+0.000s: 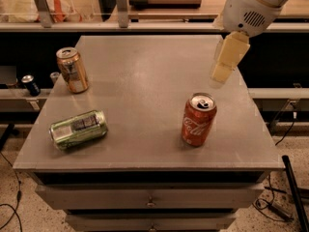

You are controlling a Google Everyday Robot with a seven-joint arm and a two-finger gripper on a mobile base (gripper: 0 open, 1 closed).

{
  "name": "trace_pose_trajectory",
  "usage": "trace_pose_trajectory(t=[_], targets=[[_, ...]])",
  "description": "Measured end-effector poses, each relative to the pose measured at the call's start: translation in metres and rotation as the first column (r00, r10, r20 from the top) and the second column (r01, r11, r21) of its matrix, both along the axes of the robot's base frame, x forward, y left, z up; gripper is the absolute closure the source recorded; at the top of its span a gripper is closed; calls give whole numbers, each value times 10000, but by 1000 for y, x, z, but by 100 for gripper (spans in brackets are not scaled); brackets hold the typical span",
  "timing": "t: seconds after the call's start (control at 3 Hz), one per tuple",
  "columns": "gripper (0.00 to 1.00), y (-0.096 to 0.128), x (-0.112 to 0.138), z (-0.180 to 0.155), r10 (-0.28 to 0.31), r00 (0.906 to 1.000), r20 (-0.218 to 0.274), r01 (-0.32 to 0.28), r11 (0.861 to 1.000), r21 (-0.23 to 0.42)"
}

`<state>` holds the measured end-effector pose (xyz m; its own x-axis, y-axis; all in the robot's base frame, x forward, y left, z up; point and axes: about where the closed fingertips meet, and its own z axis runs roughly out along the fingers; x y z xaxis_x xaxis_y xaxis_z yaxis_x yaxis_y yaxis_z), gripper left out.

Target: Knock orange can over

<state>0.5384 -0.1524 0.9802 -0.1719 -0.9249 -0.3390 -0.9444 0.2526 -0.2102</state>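
Gripper (pixel 220 75): above worktop (pixel 145 76) at 2 o'clock, tilted down, off 1 o'clock of red can (pixel 198 119).
Jaws: open or closed, can't tell.
Orange can (pixel 72 70): upright, 10 o'clock, nr left edge, well apart frm gripper.
Green can (pixel 78 129): on its side, 8 o'clock.
Red can: upright, 4 o'clock.

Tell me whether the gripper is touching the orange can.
Apart. The camera view shows the gripper above the table's right side, the orange can standing far off at its left edge.
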Motion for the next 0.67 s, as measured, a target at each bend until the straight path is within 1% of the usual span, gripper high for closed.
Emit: trace_pose_trajectory(t=[0.33,0.67], targets=[[0,8,13,-3,-233,9994,245,216,9973,707],[0,31,35,-6,-112,9991,410,39,9848,1734]])
